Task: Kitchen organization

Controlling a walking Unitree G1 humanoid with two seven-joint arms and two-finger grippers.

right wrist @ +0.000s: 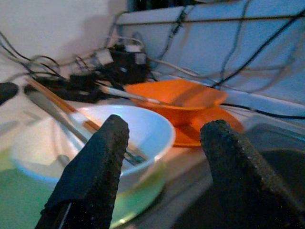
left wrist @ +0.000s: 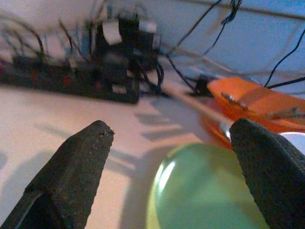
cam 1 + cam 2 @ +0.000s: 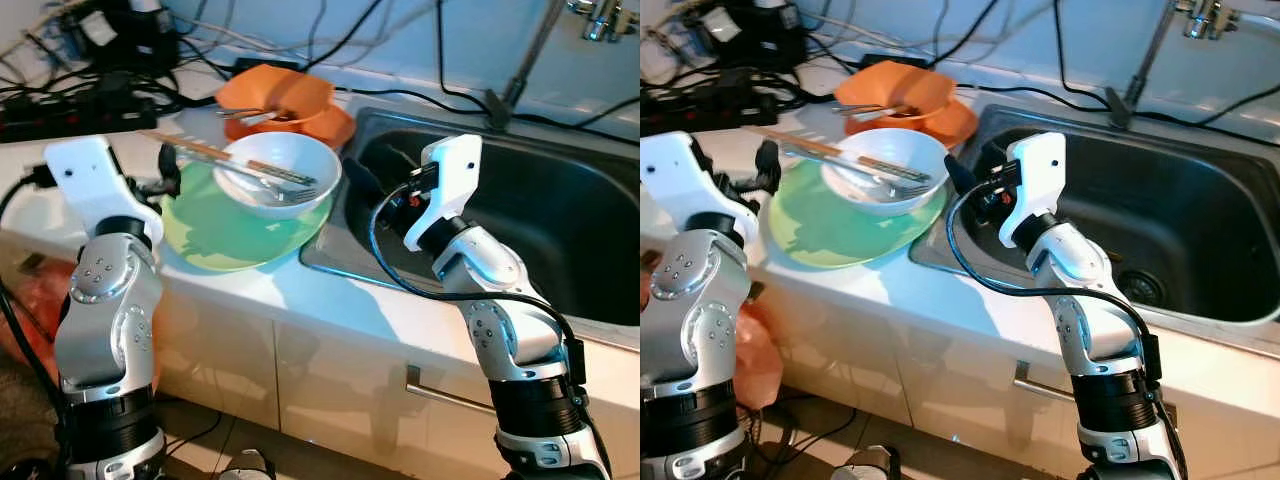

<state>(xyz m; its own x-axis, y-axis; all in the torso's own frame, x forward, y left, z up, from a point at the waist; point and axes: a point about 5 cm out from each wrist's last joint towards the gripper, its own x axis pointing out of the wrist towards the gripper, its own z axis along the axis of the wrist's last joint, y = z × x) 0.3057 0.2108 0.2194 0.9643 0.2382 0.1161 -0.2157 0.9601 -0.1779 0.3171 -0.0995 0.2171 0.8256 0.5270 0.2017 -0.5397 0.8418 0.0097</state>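
Observation:
A white bowl sits on a green plate on the counter, with chopsticks and a fork resting across it. Behind them stands an orange bowl holding cutlery, on an orange plate. My left gripper is open at the green plate's left rim; its wrist view has the plate between the fingers. My right gripper is open over the sink's left edge, just right of the white bowl, pointing at it.
A dark steel sink takes up the right, with a faucet above. Power strips and tangled cables crowd the back left of the counter. Below the counter are white cabinet fronts with a handle.

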